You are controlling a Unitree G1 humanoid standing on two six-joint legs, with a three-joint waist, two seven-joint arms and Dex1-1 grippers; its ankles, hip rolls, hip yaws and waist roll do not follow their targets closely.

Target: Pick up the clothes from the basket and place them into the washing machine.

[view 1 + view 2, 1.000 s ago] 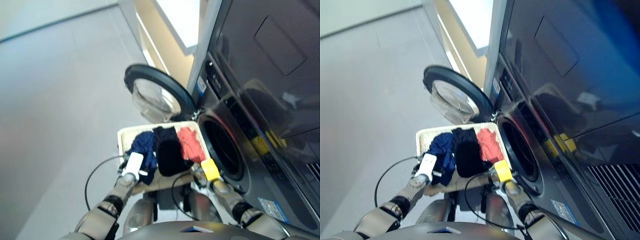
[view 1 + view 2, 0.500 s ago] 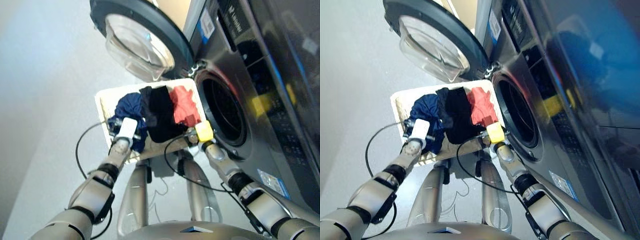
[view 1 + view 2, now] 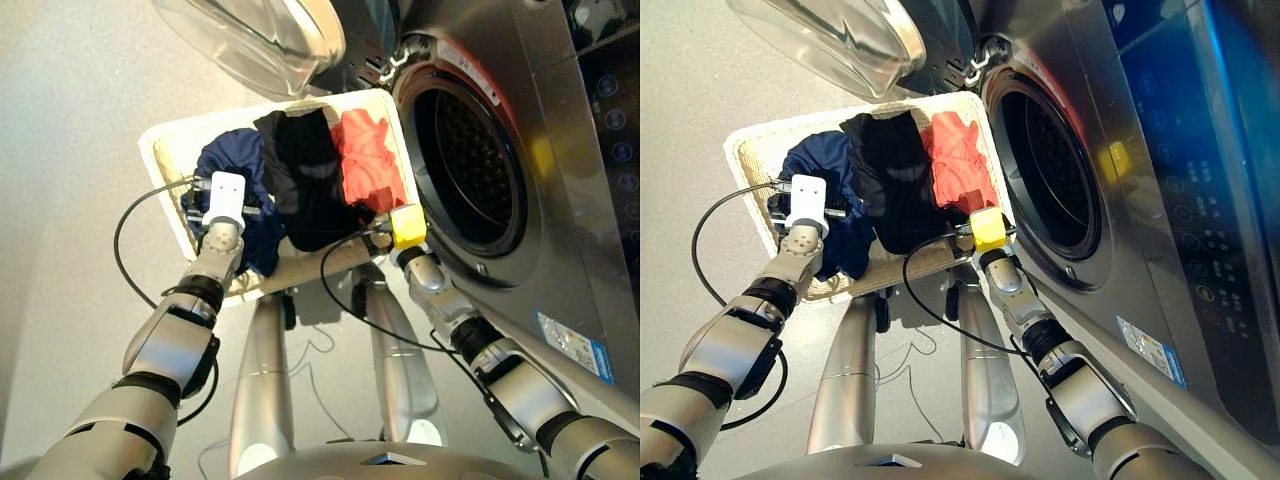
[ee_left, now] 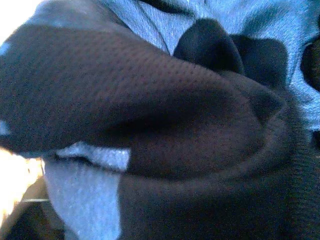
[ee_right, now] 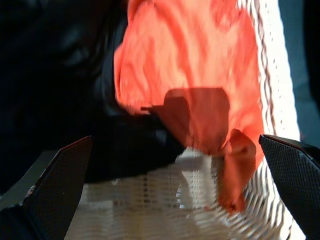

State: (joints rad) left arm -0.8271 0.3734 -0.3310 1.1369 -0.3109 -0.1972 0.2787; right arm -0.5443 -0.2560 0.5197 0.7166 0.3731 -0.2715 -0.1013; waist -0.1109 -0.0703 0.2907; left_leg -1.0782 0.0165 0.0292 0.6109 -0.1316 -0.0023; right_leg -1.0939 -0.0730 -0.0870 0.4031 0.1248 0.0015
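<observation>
Right gripper with both black fingers spread wide apart, nothing between them, poised at the near rim of the shallow cream-coloured woven basket, just short of the crumpled coral red garment. Left gripper buried in the bunched navy blue garment; fingers hidden by cloth, so open or closed cannot be told. Soft black garment lying between the navy and the coral, all three inside the basket. Just right of the basket, the dark grey glossy washing machine with round drum mouth uncovered and clear glass porthole door swung wide beyond the basket.
</observation>
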